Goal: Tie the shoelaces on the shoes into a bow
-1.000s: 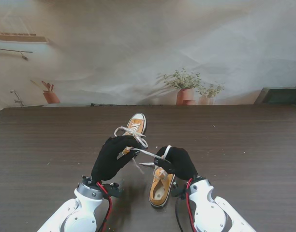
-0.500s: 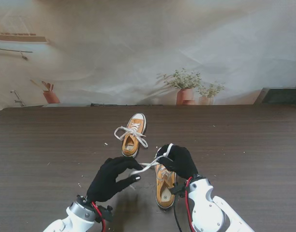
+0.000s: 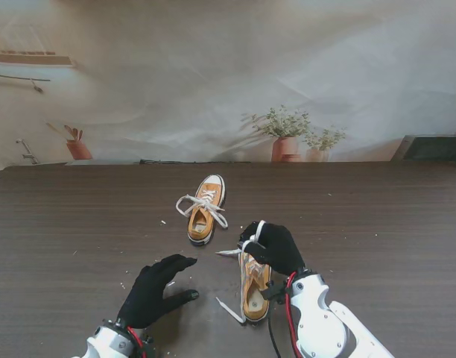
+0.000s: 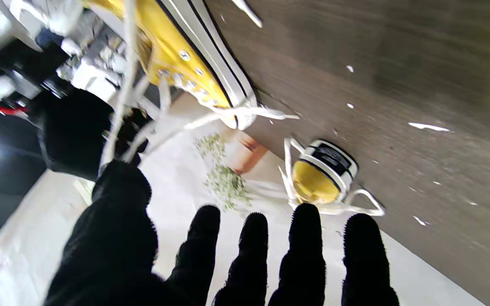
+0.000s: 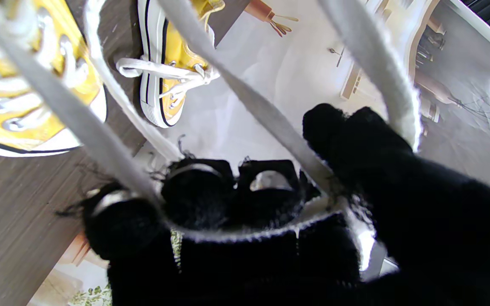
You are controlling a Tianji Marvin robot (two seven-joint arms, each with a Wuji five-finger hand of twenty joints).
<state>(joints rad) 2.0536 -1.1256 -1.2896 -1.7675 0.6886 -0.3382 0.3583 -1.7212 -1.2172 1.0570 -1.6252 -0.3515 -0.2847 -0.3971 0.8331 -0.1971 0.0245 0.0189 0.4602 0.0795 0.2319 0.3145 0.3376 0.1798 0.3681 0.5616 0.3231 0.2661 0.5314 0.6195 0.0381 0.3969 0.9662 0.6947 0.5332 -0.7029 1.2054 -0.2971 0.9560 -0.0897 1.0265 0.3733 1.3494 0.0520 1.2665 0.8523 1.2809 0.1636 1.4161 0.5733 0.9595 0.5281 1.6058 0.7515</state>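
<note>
Two yellow shoes sit on the dark wooden table [image 3: 377,224]. The near shoe [image 3: 254,287] lies low in the frame, just right of centre, toe pointing away. The right hand [image 3: 274,248] rests over its front end, black-gloved fingers curled round a loop of white shoelace [image 3: 248,240] that rises from the eyelets. One loose end of lace [image 3: 229,310] trails onto the table at the shoe's left side, close to the bottom edge.

The left hand [image 3: 155,289] hovers in the lower left of the frame, well apart from that shoe, fingers spread and holding nothing. The far shoe [image 3: 205,209] stands just below and left of the frame's centre, its lace [image 3: 200,203] already looped across the tongue, with neither hand near it.

The right wrist view shows what the stand's view cannot: the lace [image 5: 270,114] runs taut across the curled fingers [image 5: 194,191] and passes between them and the thumb [image 5: 355,136], so the grip is real, not merely a hand resting on top. The left wrist view confirms five separated fingers [image 4: 304,238] with no lace among them, and shows the near shoe [image 4: 194,63] and the far shoe's heel [image 4: 321,174] beyond them. Small white flecks [image 4: 428,126] dot the table there, barely visible from the stand.
</note>
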